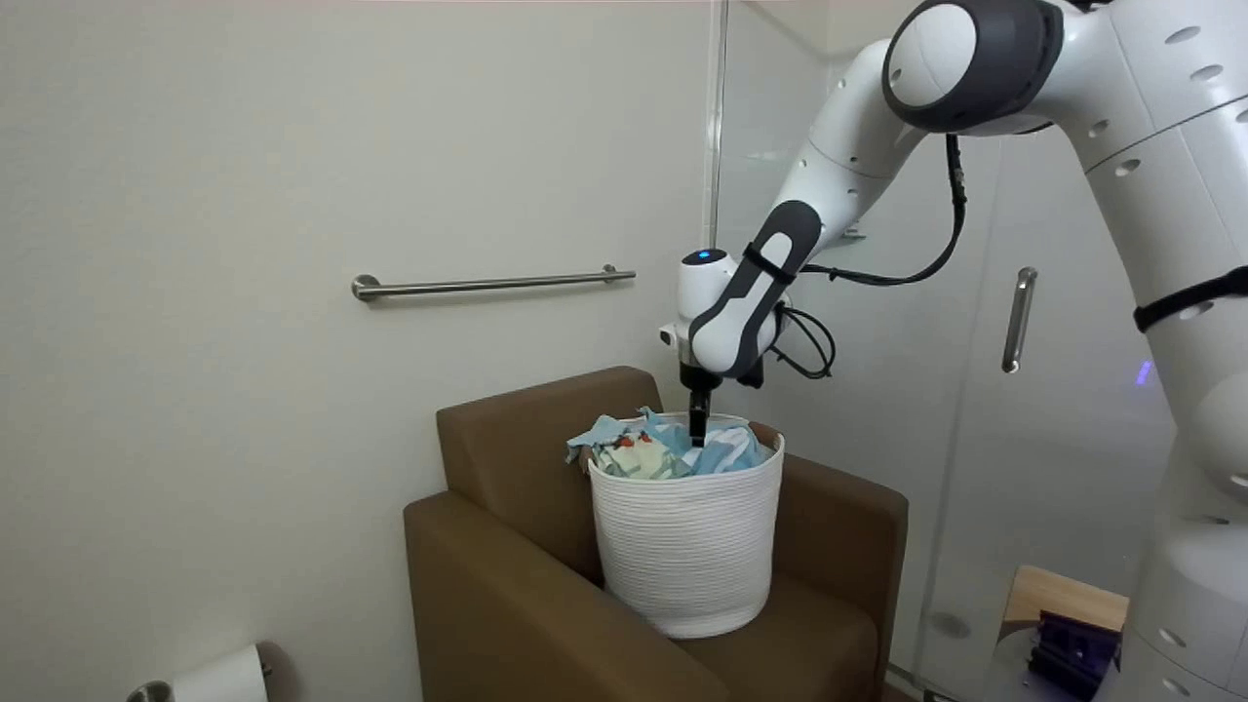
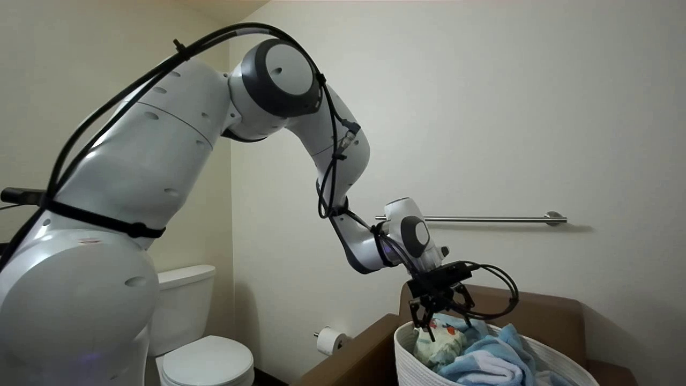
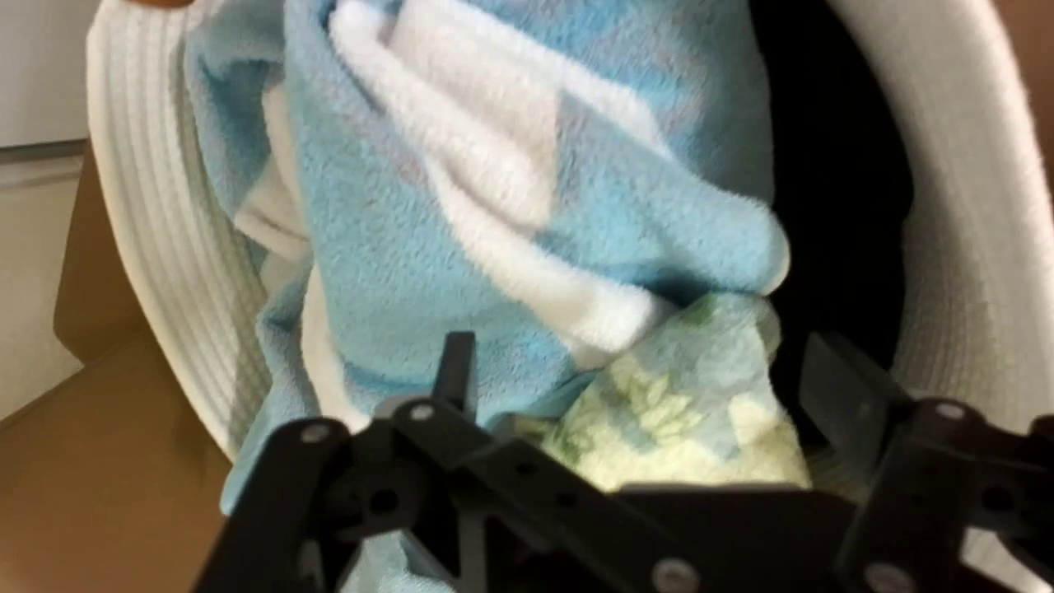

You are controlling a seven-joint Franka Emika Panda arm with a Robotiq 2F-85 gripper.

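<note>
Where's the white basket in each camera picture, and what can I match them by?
In an exterior view: the white basket, just right of centre, lower half.
In an exterior view: the white basket, bottom right, cut off below.
Wrist view: the white basket, its walls at left and right.
Shared landmark: the blue-and-white towel inside it.

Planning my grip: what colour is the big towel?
The big towel is light blue and white, clearest in the wrist view.

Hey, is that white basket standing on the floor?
No, the white rope basket stands on the brown armchair.
</note>
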